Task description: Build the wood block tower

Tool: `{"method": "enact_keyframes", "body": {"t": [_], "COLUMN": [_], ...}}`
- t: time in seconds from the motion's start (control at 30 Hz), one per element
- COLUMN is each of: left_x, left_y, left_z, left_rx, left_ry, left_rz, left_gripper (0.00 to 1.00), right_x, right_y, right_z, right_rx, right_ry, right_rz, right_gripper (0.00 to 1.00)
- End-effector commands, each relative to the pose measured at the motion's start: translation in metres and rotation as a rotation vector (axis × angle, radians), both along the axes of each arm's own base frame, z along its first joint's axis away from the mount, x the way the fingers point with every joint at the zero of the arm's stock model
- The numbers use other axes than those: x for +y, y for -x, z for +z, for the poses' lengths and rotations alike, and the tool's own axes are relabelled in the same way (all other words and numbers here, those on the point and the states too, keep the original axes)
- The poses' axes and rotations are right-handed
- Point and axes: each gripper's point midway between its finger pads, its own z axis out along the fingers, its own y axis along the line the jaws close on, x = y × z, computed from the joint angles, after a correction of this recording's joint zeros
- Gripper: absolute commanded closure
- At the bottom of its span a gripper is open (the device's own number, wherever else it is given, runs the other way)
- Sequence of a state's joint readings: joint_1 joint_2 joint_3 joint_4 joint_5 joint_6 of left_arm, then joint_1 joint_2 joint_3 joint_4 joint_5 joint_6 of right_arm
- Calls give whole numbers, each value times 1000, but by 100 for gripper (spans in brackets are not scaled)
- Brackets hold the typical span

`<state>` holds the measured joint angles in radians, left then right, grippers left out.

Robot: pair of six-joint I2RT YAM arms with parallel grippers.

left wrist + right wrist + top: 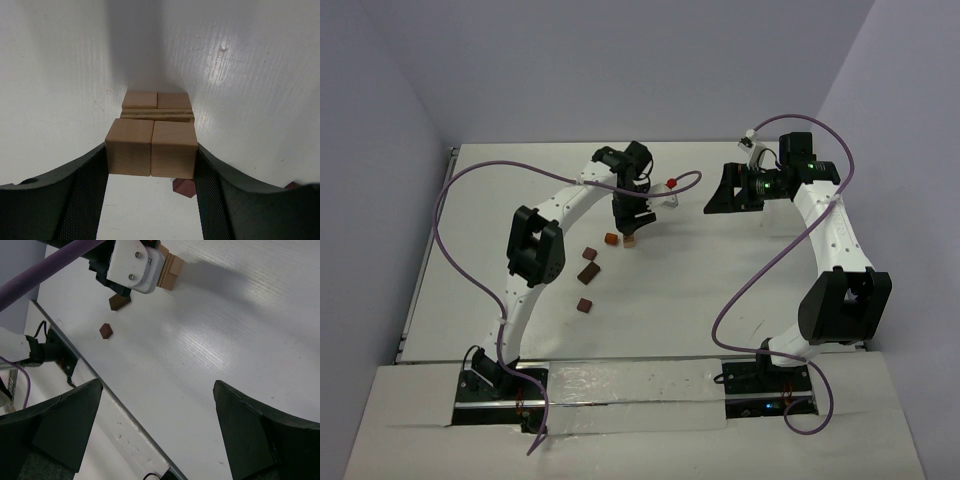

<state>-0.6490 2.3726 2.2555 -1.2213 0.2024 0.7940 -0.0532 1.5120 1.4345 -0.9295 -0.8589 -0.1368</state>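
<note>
a white table (720,290) with a faint grain is shut in by pale grey walls (620,60) at the far end and on both sides. a metal rail (415,300) is seen along its left edge. two tan blocks (129,145), side by side, are pinched in the left claw (150,160) close by the tower (157,107), a low tan stack at the far middle, well in from every edge. four dark blocks (588,272) are scattered near and left of it. the right claw (157,390) is spread wide, well apart at the far right.

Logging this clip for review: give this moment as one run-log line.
left gripper: shut on two tan blocks, side by side | right gripper: open, empty | dark blocks: loose on table
</note>
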Motion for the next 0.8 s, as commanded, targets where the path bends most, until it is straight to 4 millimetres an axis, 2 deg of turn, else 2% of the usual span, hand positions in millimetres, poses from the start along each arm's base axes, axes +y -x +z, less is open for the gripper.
{"method": "enact_keyframes", "body": {"t": [0.0,0.5,0.77], "left_x": [-12,-9,-8], "left_y": [-6,-6,-4], "left_z": [9,4,2], "left_rx": [-39,-30,-23], "left_ry": [33,21,15], "left_rz": [-15,-15,-23], "left_gripper": [65,62,57], "right_x": [0,0,0], "right_y": [-5,-4,-5], "right_z": [15,14,14], "right_rx": [-42,-39,-40], "right_ry": [-13,-15,-13], "right_rz": [12,14,14], "right_gripper": [0,0,0]}}
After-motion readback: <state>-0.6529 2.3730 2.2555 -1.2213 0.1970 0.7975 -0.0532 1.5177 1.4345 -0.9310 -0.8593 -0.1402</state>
